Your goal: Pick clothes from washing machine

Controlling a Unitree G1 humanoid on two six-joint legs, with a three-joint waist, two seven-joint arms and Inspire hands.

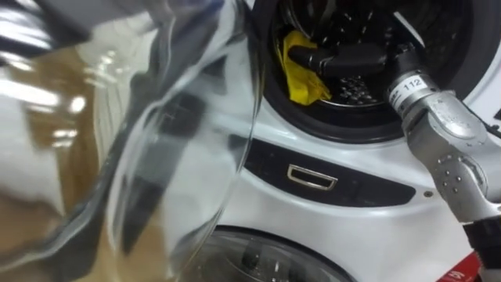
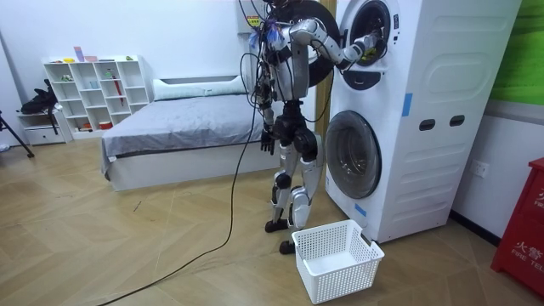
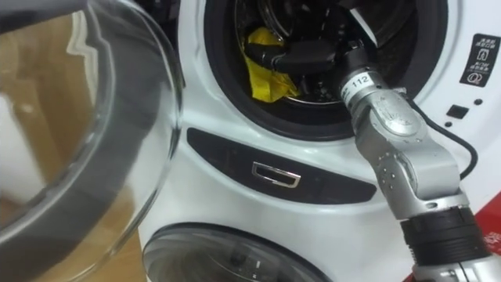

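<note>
A yellow cloth (image 1: 302, 83) lies at the left inside the upper washing machine's drum (image 1: 356, 88). My right hand (image 1: 348, 61) has come in from the right, through the round opening, and its dark fingers are open over the top of the cloth (image 3: 266, 78). In the room view I stand upright close to the stacked machines, with the right hand (image 2: 367, 44) in the upper drum. My left hand (image 2: 269, 140) hangs relaxed at my side.
The upper machine's glass door (image 1: 156, 117) is swung open at the left, very near my head. Below is the lower machine's shut door (image 3: 235, 258). A white laundry basket (image 2: 338, 259) stands on the floor by my feet. A bed (image 2: 178, 127) is behind me.
</note>
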